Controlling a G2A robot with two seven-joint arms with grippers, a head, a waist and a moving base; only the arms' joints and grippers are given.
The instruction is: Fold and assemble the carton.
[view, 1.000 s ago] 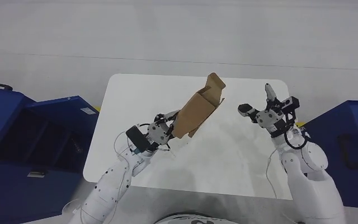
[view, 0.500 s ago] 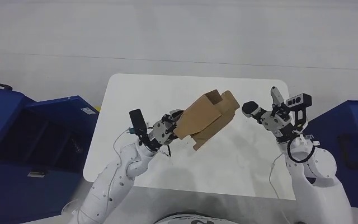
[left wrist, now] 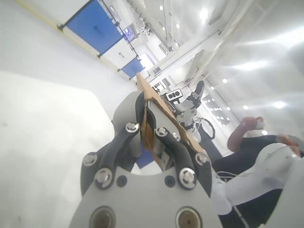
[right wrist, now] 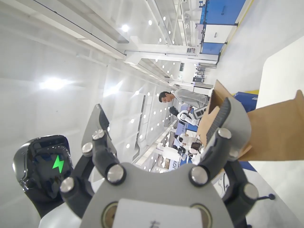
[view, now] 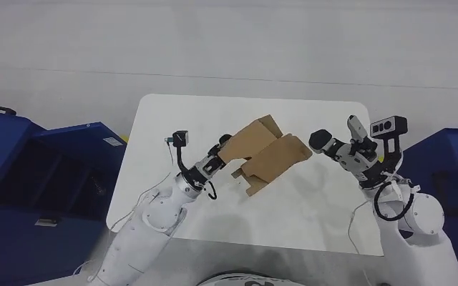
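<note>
Carton [view: 275, 159] has swung flatter, pinched in left jaws, beside parted right jaws

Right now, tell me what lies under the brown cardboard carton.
Under the brown cardboard carton lies the white table, its top showing all around. The left gripper grips one carton edge. The patch directly beneath is covered; whether the carton touches the table cannot be seen.

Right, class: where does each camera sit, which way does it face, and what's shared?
Top view: above the arms, looking down at the table; left gripper shut on the carton, right gripper open.
Left wrist view: on that wrist, looking past the left gripper along the carton toward the right gripper.
Right wrist view: on that wrist, looking past the right gripper at the carton.
All three show the carton.
</note>
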